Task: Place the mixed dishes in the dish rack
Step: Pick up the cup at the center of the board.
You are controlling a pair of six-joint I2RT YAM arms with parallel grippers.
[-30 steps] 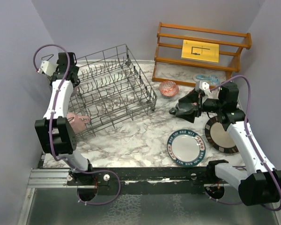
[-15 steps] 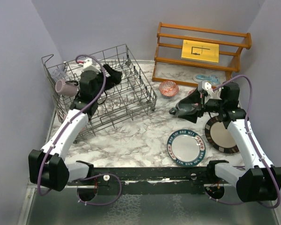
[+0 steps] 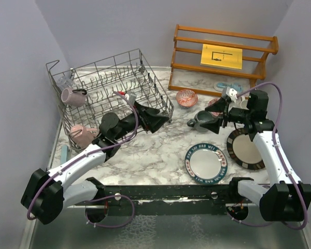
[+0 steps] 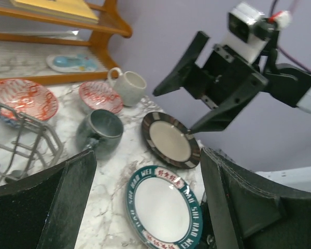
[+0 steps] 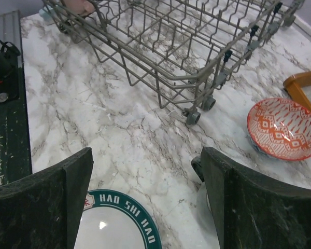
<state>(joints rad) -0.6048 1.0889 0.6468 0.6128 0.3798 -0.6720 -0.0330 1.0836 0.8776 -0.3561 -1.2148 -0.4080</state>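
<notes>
- Glass point(image 3: 66, 82): faint behind wires in the rack's point(image 3: 119, 91) far-left corner.
- Mauve mug point(image 3: 72, 96) and pink mug point(image 3: 82, 134): inside rack, left side, wires crossing them.
- Grey mug point(image 3: 198, 120): on worktop point(image 3: 155, 150), partly masked overhead by right tool point(image 5: 146, 155).
- Left tool point(image 3: 159, 122), right tool: both spread wide, empty.
- Worktop: white marble. Walls point(image 3: 119, 26): lilac.

A wooden shelf point(image 3: 225, 35) with a yellow card point(image 3: 221, 56) stands on the marble table point(image 3: 155, 150).
</notes>
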